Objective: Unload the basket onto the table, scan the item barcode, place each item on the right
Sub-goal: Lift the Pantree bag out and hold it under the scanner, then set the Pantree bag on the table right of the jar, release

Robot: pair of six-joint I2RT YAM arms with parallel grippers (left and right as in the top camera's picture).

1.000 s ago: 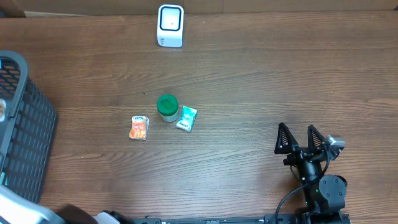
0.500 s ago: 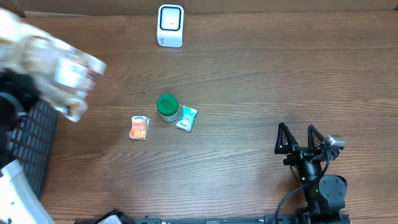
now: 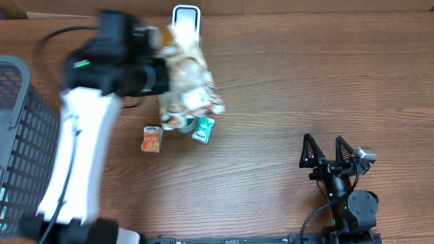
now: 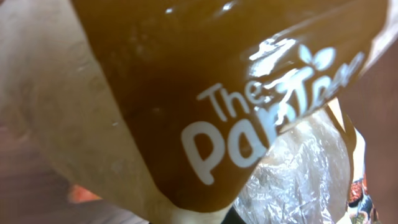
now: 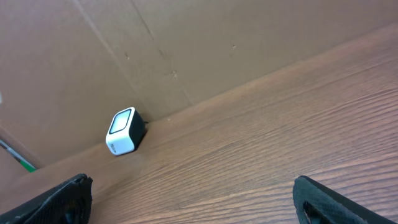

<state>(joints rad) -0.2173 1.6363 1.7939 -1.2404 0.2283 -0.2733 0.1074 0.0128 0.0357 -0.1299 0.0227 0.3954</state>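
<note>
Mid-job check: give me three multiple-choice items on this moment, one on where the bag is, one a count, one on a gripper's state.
1. Where over the wooden table is the crinkly clear plastic bag?
A) at the near edge
B) by the white box-shaped scanner at the far edge
C) at the right edge
2. How many small flat packets show on the table?
A) one
B) two
C) four
3. The right gripper is:
A) open and empty
B) shut on a packet
C) shut on nothing
Answers: B, the bag overlaps the scanner's front in the overhead view; B, one orange packet and one teal packet; A, its jaws stand spread over bare wood.
</note>
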